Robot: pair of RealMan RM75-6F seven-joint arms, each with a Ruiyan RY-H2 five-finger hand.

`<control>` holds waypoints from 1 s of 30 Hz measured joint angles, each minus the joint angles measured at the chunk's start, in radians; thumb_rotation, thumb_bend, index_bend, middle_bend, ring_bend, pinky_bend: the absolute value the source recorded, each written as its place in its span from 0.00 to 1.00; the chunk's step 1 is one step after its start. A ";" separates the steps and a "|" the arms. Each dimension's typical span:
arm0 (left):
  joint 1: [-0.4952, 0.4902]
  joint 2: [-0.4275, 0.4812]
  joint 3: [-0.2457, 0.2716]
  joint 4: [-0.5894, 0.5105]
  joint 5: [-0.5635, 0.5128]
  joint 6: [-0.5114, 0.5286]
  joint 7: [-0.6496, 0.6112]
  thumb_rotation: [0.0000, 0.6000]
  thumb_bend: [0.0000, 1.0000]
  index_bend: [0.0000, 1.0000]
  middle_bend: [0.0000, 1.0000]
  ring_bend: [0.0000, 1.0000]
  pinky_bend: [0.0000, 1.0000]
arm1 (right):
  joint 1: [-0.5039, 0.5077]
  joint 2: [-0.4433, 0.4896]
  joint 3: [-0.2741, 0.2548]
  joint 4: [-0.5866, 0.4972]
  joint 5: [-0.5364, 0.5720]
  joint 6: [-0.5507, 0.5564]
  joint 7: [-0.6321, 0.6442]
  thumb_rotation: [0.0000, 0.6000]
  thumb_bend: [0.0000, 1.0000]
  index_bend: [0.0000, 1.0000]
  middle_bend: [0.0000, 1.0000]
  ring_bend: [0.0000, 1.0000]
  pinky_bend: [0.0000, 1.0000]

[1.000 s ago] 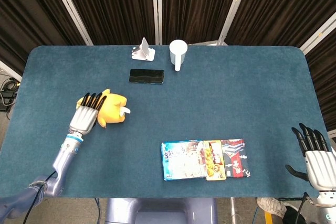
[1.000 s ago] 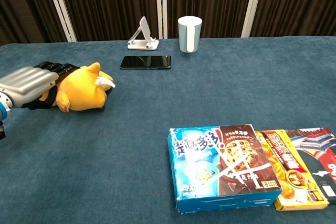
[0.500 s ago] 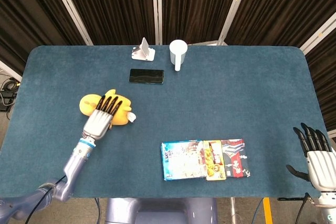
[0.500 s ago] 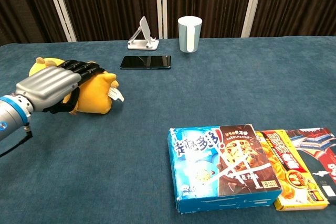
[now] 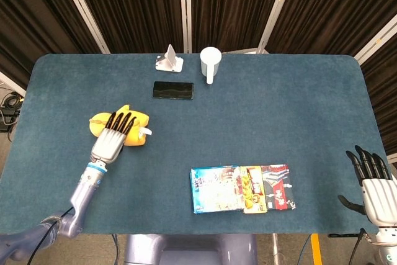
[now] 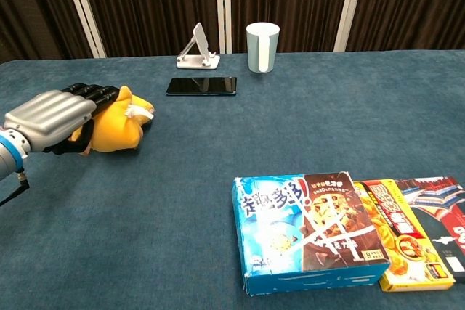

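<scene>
A yellow plush toy (image 5: 138, 127) (image 6: 120, 128) lies on the left part of the blue table (image 5: 279, 116). My left hand (image 5: 111, 139) (image 6: 52, 115) lies over the toy's top with its fingers draped across it. In the chest view the thumb presses the near side, but the hand does not grip the toy. My right hand (image 5: 374, 187) hovers off the table's front right corner with its fingers spread and holds nothing. The chest view does not show it.
A black phone (image 5: 173, 90) (image 6: 201, 86) lies flat at the back middle. Behind it are a white phone stand (image 5: 169, 60) (image 6: 197, 52) and a white cup (image 5: 210, 63) (image 6: 262, 47). Three snack boxes (image 5: 242, 188) (image 6: 312, 230) lie side by side near the front edge.
My left hand swung right over the toy, then came back a little left. The toy shifted and turned under it. The right hand barely moved.
</scene>
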 measured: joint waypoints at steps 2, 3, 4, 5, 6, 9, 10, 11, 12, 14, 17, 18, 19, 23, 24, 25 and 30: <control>0.006 0.005 0.001 0.018 -0.004 0.001 -0.018 1.00 1.00 0.00 0.00 0.00 0.00 | 0.000 -0.002 -0.001 -0.001 -0.001 -0.001 -0.006 1.00 0.16 0.00 0.00 0.00 0.00; 0.008 0.007 0.002 0.027 -0.005 0.002 -0.025 1.00 1.00 0.00 0.00 0.00 0.00 | 0.000 -0.003 -0.002 -0.001 -0.002 -0.001 -0.007 1.00 0.16 0.00 0.00 0.00 0.00; 0.011 0.010 0.002 0.040 -0.007 0.003 -0.035 1.00 1.00 0.00 0.00 0.00 0.00 | 0.000 -0.003 -0.002 -0.002 -0.003 0.000 -0.009 1.00 0.16 0.00 0.00 0.00 0.00; 0.014 0.012 0.002 0.049 -0.008 0.004 -0.043 1.00 1.00 0.00 0.00 0.00 0.00 | 0.000 -0.003 -0.002 -0.002 -0.003 0.000 -0.009 1.00 0.16 0.00 0.00 0.00 0.00; 0.016 0.014 0.002 0.058 -0.009 0.004 -0.051 1.00 1.00 0.00 0.00 0.00 0.00 | 0.000 -0.003 -0.002 -0.003 -0.004 0.000 -0.009 1.00 0.16 0.00 0.00 0.00 0.00; 0.022 0.021 0.002 0.080 -0.014 0.007 -0.074 1.00 1.00 0.00 0.00 0.00 0.00 | -0.001 -0.003 -0.002 -0.003 -0.004 0.002 -0.010 1.00 0.16 0.00 0.00 0.00 0.00; 0.024 0.024 0.001 0.084 -0.015 0.009 -0.085 1.00 1.00 0.00 0.00 0.00 0.00 | -0.001 -0.003 -0.003 -0.003 -0.005 0.002 -0.011 1.00 0.16 0.00 0.00 0.00 0.00; 0.026 0.027 -0.001 0.085 -0.015 0.012 -0.094 1.00 1.00 0.00 0.00 0.00 0.00 | 0.000 -0.004 -0.003 -0.003 -0.006 0.002 -0.012 1.00 0.16 0.00 0.00 0.00 0.00; 0.027 0.029 -0.001 0.086 -0.015 0.016 -0.105 1.00 1.00 0.00 0.00 0.00 0.00 | 0.000 -0.004 -0.003 -0.003 -0.007 0.002 -0.012 1.00 0.16 0.00 0.00 0.00 0.00; 0.031 0.037 -0.003 0.086 -0.011 0.029 -0.130 1.00 1.00 0.00 0.00 0.00 0.00 | 0.000 -0.005 -0.004 -0.004 -0.008 0.002 -0.015 1.00 0.16 0.00 0.00 0.00 0.00; 0.034 0.049 -0.002 0.072 0.005 0.056 -0.156 1.00 1.00 0.00 0.00 0.00 0.00 | 0.000 -0.005 -0.005 -0.005 -0.009 0.002 -0.017 1.00 0.16 0.00 0.00 0.00 0.00; 0.035 0.052 -0.002 0.065 0.010 0.064 -0.160 1.00 1.00 0.00 0.00 0.00 0.00 | 0.000 -0.005 -0.005 -0.005 -0.009 0.002 -0.017 1.00 0.16 0.00 0.00 0.00 0.00; 0.036 0.056 -0.001 0.056 0.016 0.076 -0.165 1.00 1.00 0.00 0.00 0.00 0.00 | 0.000 -0.005 -0.005 -0.005 -0.010 0.002 -0.018 1.00 0.16 0.00 0.00 0.00 0.00; 0.039 0.068 0.001 0.021 0.038 0.112 -0.178 1.00 1.00 0.00 0.00 0.00 0.00 | -0.001 -0.006 -0.005 -0.005 -0.010 0.004 -0.018 1.00 0.16 0.00 0.00 0.00 0.00; 0.040 0.071 0.001 0.009 0.043 0.122 -0.181 1.00 1.00 0.00 0.00 0.00 0.00 | -0.001 -0.006 -0.005 -0.005 -0.009 0.003 -0.018 1.00 0.16 0.00 0.00 0.00 0.00; 0.042 0.076 0.002 -0.008 0.050 0.137 -0.184 1.00 1.00 0.00 0.00 0.00 0.00 | -0.001 -0.005 -0.005 -0.005 -0.010 0.004 -0.018 1.00 0.16 0.00 0.00 0.00 0.00; 0.065 0.112 0.009 -0.108 0.082 0.219 -0.198 1.00 1.00 0.00 0.00 0.00 0.00 | -0.003 -0.003 -0.005 -0.007 -0.013 0.009 -0.015 1.00 0.16 0.00 0.00 0.00 0.00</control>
